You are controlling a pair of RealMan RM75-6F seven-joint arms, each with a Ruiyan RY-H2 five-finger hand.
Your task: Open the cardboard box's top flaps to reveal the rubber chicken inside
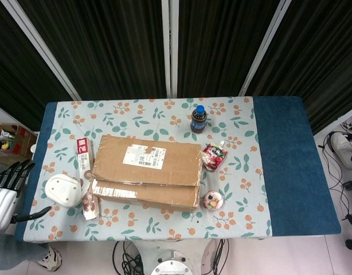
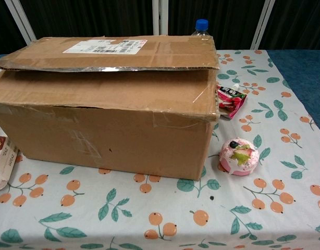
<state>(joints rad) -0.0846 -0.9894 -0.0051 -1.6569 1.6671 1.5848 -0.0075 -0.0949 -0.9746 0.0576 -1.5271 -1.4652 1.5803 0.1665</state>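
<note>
The box [image 1: 145,170] sits pretty much mid-table on the floral cloth [image 1: 239,195], both top flaps down – the far flap [image 2: 110,53] with the shipping label [image 1: 144,155] overlaps the near one a bit and its edge is lifted slightly, going by the chest view. No chicken visible, flaps cover everything.

Left hand [image 1: 8,192] is off the table's left edge, low in the head view, fingers spread apart and holding nothing. Well apart from the box. Right hand doesn't show up in either view.

Other stuff around the box: a bottle [image 1: 198,119] with a blue cap just behind its far right corner, a red snack pack [image 1: 214,156] beside its right side, a pink round thing [image 2: 239,156] near the front right corner – and on the left a white dome-shaped object [image 1: 63,189] plus a flat packet [image 1: 83,152].
</note>
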